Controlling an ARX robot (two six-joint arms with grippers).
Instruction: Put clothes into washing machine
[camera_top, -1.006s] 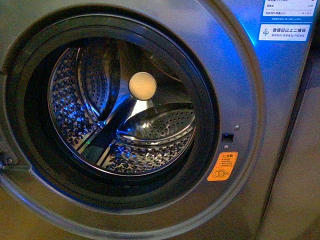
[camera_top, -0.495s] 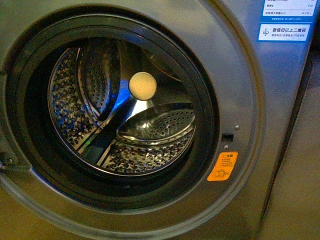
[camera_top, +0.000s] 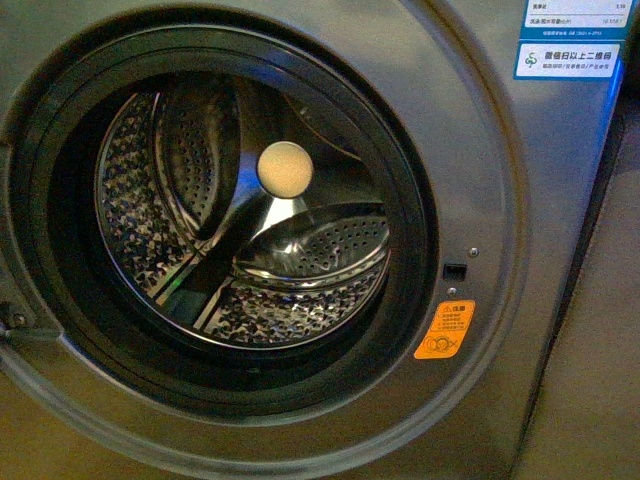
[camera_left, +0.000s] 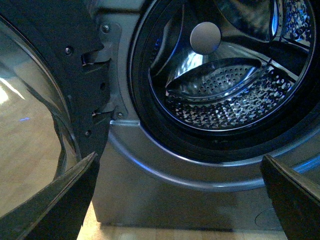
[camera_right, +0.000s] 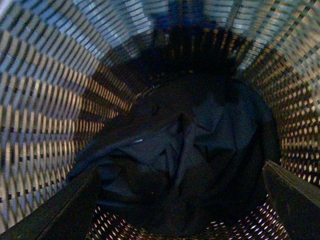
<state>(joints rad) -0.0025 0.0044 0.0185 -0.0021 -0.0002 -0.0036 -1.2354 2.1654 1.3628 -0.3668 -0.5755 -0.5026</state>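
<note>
Front view has crept slightly since a second ago, and the blue glow on the washing machine (camera_top: 500, 150) front has faded; its door (camera_left: 30, 125) hangs open, with the steel drum (camera_top: 170, 200) in view. Clothes (camera_right: 185, 150) lie crumpled at the bottom of a woven basket (camera_right: 45, 100), with the right claw (camera_right: 180, 165) spread wide over them, gripping nothing. Left claw (camera_left: 178, 157) is also spread wide, holding nothing, facing the porthole.
</note>
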